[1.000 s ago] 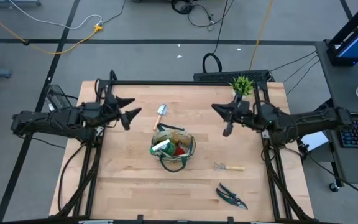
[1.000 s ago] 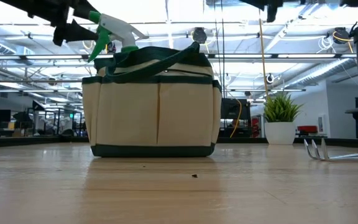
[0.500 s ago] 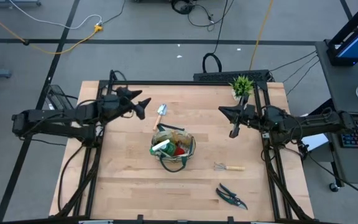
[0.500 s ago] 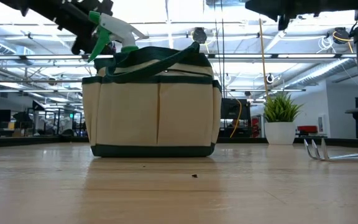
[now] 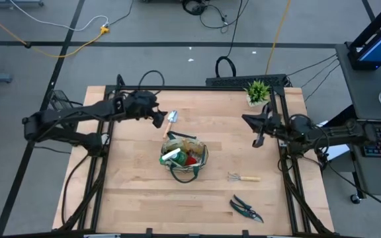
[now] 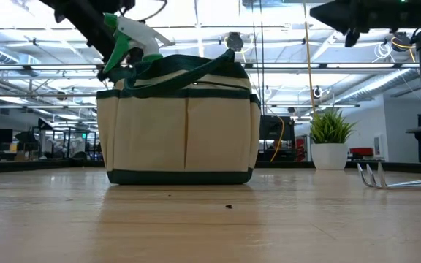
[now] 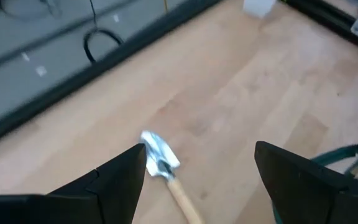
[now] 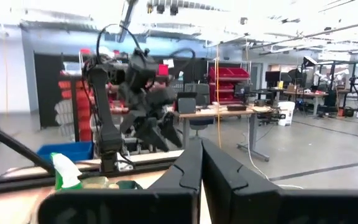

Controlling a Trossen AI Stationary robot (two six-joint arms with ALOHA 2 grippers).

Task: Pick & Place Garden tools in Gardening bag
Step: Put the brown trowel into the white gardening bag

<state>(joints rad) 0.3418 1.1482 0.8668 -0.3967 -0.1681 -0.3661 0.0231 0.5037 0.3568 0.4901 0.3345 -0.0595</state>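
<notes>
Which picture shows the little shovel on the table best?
The left wrist view: the trowel lies close up between the open left pincer fingers, shiny blade and wooden handle clear. The high view shows it tiny, just beyond the gardening bag. The low and right wrist views don't show it.

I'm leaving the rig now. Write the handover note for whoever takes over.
Left pincer: open, empty, hovering over the wooden-handled metal trowel behind the bag.
Right pincer: shut, empty, waiting at the table's right side near the small potted green plant.
Khaki fabric bag with dark green trim: mid-table, already holding a green-and-white spray bottle and a red item.
Left to do: the trowel, the small wooden-handled rake and the dark pruning shears, the last two lying on the table to the bag's right and front.
</notes>
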